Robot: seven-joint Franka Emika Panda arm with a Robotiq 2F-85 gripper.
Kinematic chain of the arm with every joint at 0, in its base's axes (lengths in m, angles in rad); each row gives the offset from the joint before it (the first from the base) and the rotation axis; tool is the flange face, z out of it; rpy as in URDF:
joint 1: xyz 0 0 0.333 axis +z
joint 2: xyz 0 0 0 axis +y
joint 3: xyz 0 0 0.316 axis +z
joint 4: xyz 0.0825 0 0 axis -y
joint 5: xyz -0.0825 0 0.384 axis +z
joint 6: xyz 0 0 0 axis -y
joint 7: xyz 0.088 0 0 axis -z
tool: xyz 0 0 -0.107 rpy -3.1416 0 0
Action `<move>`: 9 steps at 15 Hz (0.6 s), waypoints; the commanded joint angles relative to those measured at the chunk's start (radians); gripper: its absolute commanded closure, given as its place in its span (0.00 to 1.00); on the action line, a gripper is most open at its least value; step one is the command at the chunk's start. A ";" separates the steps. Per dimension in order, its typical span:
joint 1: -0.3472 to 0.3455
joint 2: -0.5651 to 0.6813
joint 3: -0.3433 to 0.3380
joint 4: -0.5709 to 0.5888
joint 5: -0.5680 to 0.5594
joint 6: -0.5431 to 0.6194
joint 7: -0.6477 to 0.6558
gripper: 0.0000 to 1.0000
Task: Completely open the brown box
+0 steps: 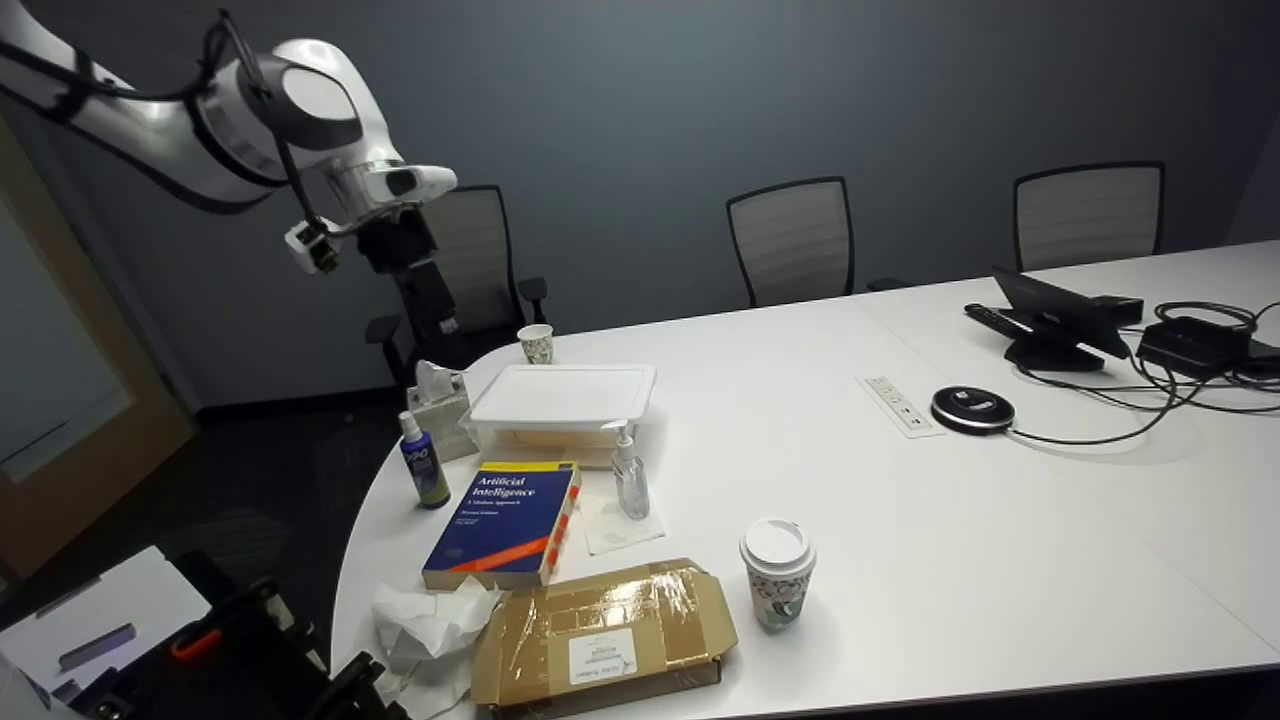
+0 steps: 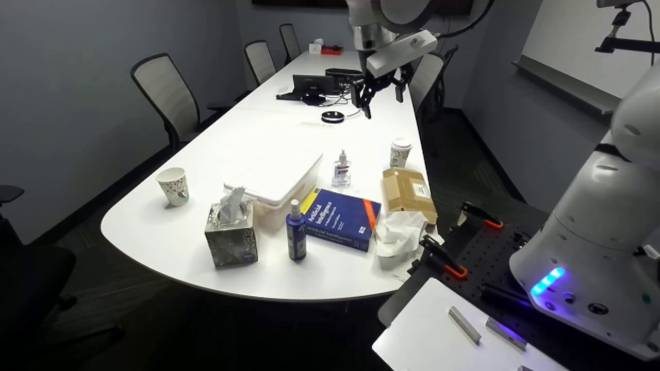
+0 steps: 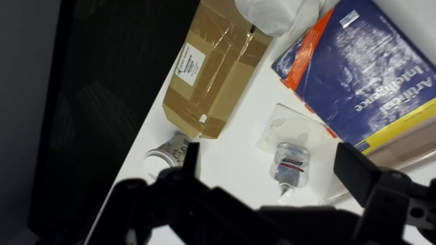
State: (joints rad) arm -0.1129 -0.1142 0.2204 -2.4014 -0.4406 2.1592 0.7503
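Observation:
The brown box lies flat near the table's edge, with shiny tape and a white label on its top. Its top looks closed. It also shows in an exterior view and in the wrist view. Crumpled white paper covers part of one end of the box; it also shows in the wrist view. My gripper is open and empty, high above the table and apart from the box. It also shows in both exterior views. The inside of the box is hidden.
A lidded paper cup stands close to the box's end. A blue book, a sanitizer bottle, a white-lidded container, a spray bottle and a tissue box stand nearby. Another paper cup is farther off.

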 commanded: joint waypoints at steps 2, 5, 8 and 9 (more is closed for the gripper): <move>0.068 0.299 -0.084 0.176 -0.179 -0.075 0.325 0.00; 0.148 0.459 -0.163 0.248 -0.228 -0.131 0.495 0.00; 0.217 0.606 -0.218 0.312 -0.212 -0.193 0.601 0.00; 0.234 0.649 -0.231 0.333 -0.205 -0.205 0.625 0.00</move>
State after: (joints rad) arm 0.0570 0.4134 0.0311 -2.1574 -0.6563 2.0273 1.2969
